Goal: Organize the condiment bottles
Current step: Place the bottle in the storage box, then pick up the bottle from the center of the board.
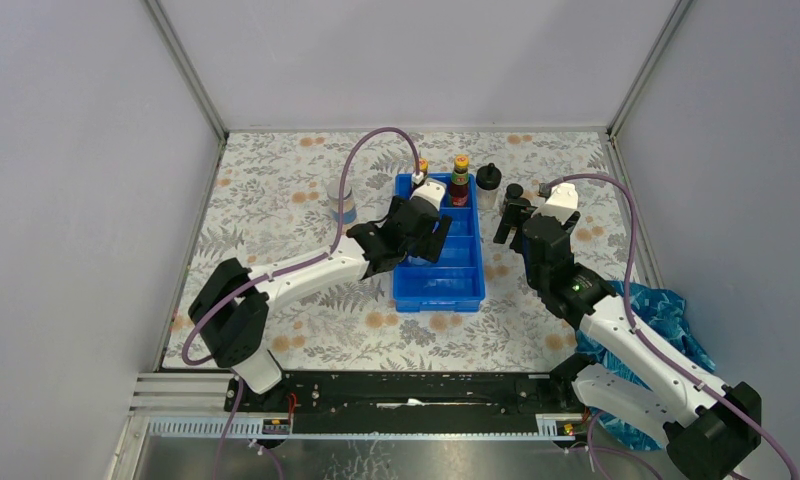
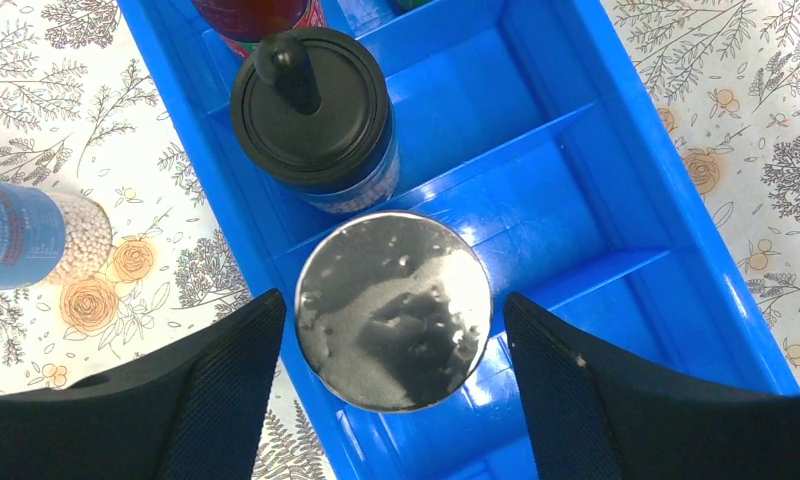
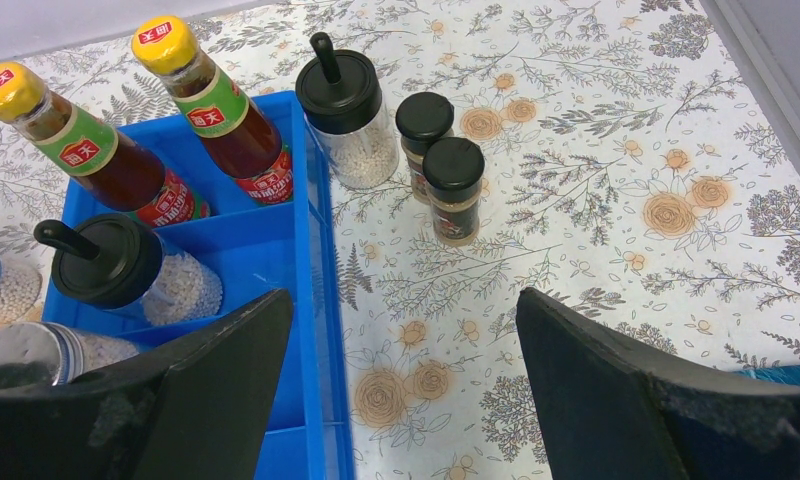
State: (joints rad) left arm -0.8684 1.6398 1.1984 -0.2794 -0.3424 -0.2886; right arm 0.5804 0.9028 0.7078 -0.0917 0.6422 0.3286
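The left claw (image 2: 393, 298) stands parted around a silver-lidded jar (image 2: 376, 340) in the blue tray (image 2: 616, 200), with a black-domed clear bottle (image 2: 311, 100) at its eleven o'clock. The right claw (image 3: 404, 300) gapes empty.

Two dark red sauce bottles (image 3: 231, 140), yellow caps, green neck labels: upright, side by side in far row of blue tray (image 3: 266, 250). Clear black-capped bottle (image 2: 311, 110), white pellets inside: upright in tray, left compartment, next row. Silver-lidded jar (image 2: 394, 310): upright, left compartment just nearer. Second clear bottle (image 3: 348, 110): outside, just beside tray's far right corner. Two short dark jars (image 3: 454, 185), black caps: beside it, further right of tray. Second blue-labelled jar (image 1: 342, 200): outside, left of tray.
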